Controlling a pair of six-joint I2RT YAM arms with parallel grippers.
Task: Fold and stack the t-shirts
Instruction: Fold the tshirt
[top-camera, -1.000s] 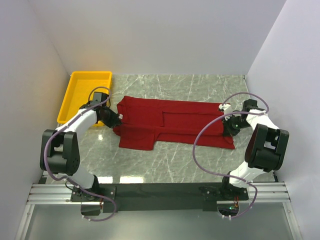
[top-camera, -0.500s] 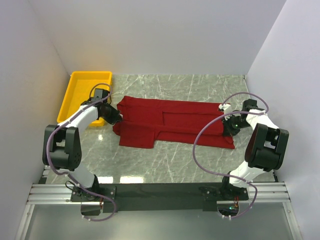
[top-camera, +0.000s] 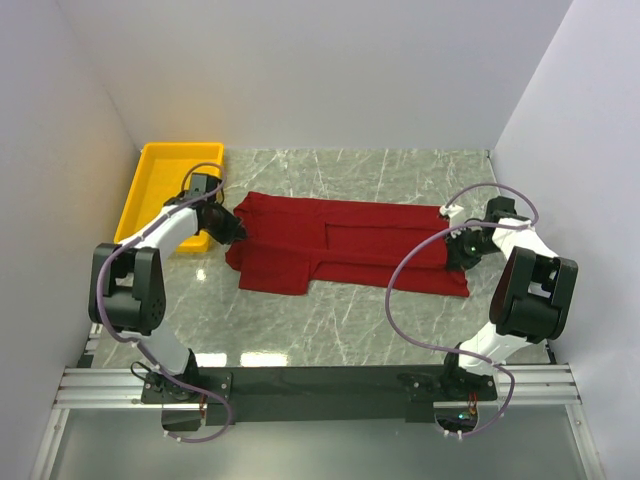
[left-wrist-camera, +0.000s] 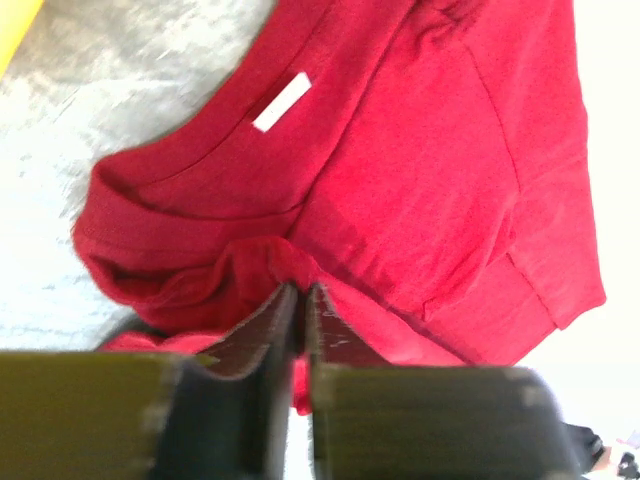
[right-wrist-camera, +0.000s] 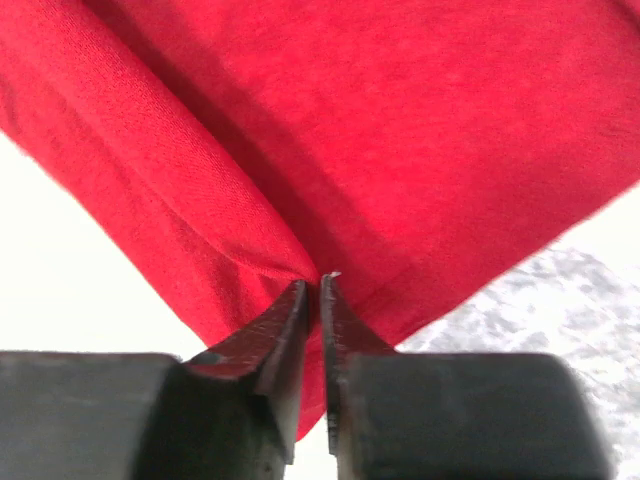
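Note:
The dark red t-shirt lies stretched left to right across the marble table, partly folded lengthwise, with a sleeve hanging toward the near side at its left. My left gripper is at the neck end. In the left wrist view its jaws are pinched on a bunched fold of the t-shirt just below the white neck label. My right gripper is at the hem end. In the right wrist view it is nipped on a fold of the red cloth.
A yellow tray stands at the back left, right behind the left arm. White walls close in the table on the left, back and right. Bare marble lies between the shirt and the arm bases.
My left gripper has moved a little toward the back of the table with the neck end of the shirt. The right arm has hardly moved.

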